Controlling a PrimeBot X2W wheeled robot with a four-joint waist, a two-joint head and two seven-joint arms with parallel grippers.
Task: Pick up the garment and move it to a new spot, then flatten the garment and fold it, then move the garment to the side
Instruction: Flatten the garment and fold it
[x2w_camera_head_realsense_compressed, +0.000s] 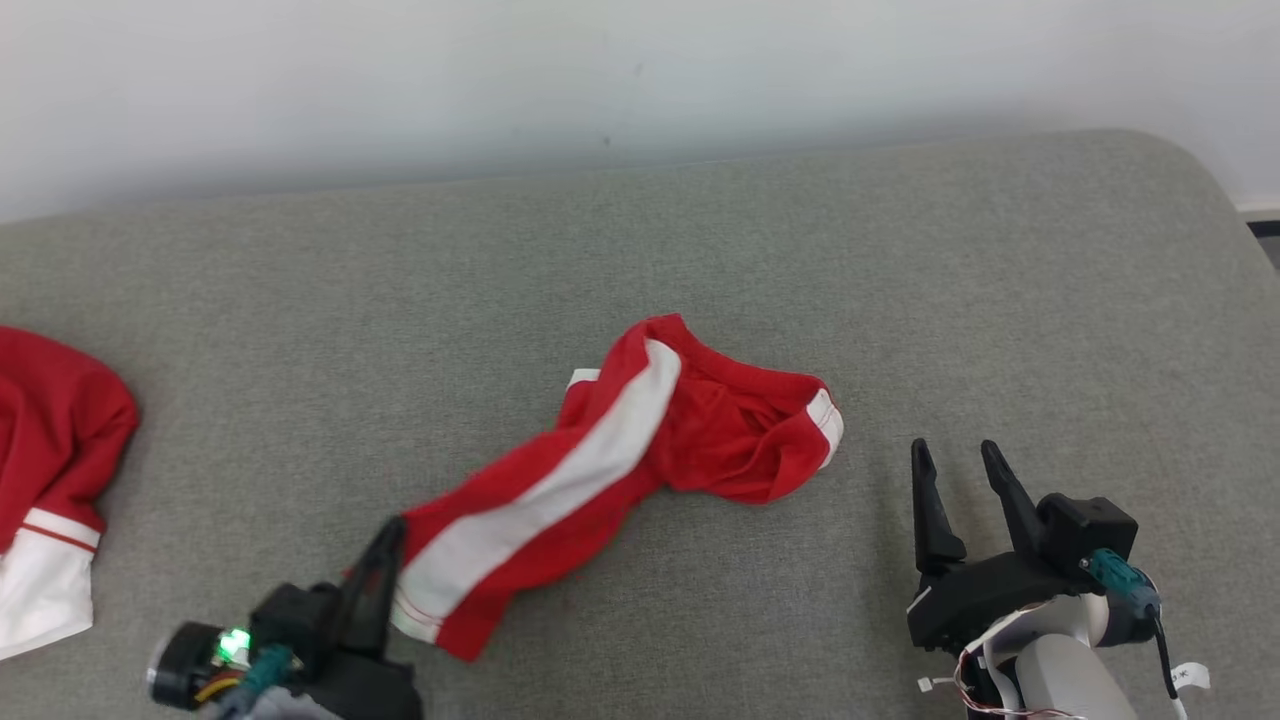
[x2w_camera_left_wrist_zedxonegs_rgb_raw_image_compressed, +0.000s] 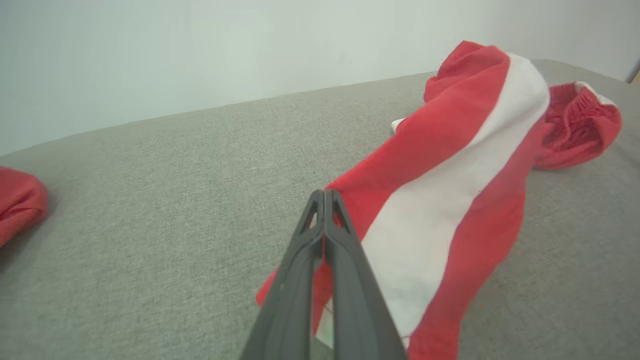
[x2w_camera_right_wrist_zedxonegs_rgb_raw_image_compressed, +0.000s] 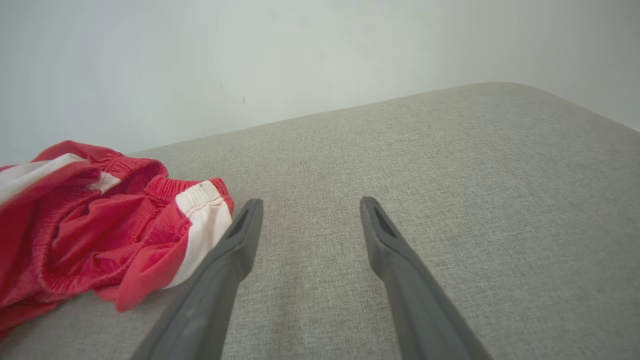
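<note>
At the middle of the cushion (x2w_camera_head_realsense_compressed: 900, 250) the shorts (x2w_camera_head_realsense_compressed: 620, 450) lie twisted, left end effector (x2w_camera_left_wrist_zedxonegs_rgb_raw_image_compressed: 324, 196) pinched on a leg hem (x2w_camera_head_realsense_compressed: 430, 620), right end effector (x2w_camera_head_realsense_compressed: 955, 460) wide beside the waistband (x2w_camera_head_realsense_compressed: 790, 385), which it should grip before flattening.

surface: grey woven upholstered pad (x2w_camera_head_realsense_compressed: 900, 250), rounded far-right corner, backed by a pale wall | middle: red shorts (x2w_camera_head_realsense_compressed: 600, 460) with a white side stripe, crumpled, stretched diagonally, open waistband at the right end | left edge: second red-and-white garment (x2w_camera_head_realsense_compressed: 50, 450), bunched, cut off by the frame, well apart from the shorts
</note>
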